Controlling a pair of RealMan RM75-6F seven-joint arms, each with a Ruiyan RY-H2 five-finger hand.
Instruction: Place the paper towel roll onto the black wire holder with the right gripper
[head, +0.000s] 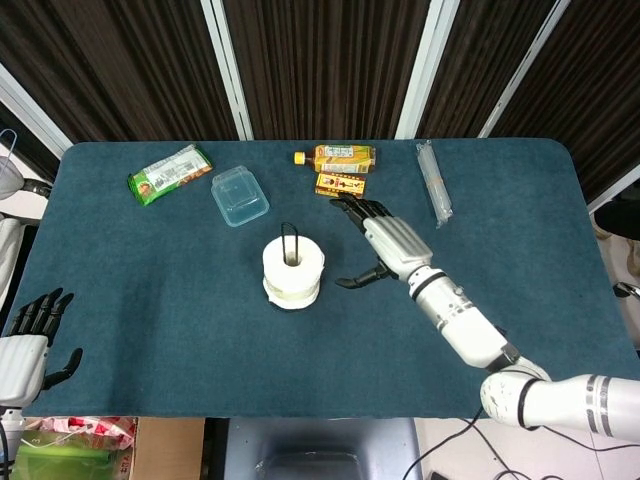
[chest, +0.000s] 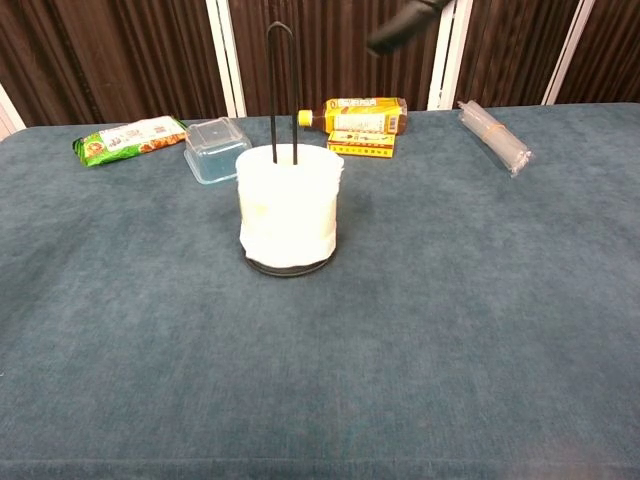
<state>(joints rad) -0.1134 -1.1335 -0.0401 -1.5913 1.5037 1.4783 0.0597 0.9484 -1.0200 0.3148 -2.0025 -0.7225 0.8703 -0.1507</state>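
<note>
The white paper towel roll (head: 293, 271) (chest: 290, 208) sits upright on the base of the black wire holder (head: 289, 235) (chest: 282, 75), whose tall loop sticks up through its core. My right hand (head: 384, 240) hovers to the right of the roll, apart from it, fingers spread and holding nothing; only a dark fingertip (chest: 404, 20) of it shows at the top of the chest view. My left hand (head: 32, 325) rests off the table's left front corner, fingers apart and empty.
At the back of the blue table (head: 500, 250) lie a green snack packet (head: 169, 173), a clear plastic box (head: 239, 196), a yellow drink bottle (head: 343, 157) with a small orange box (head: 341, 186) in front, and a clear sleeve of straws (head: 434, 181).
</note>
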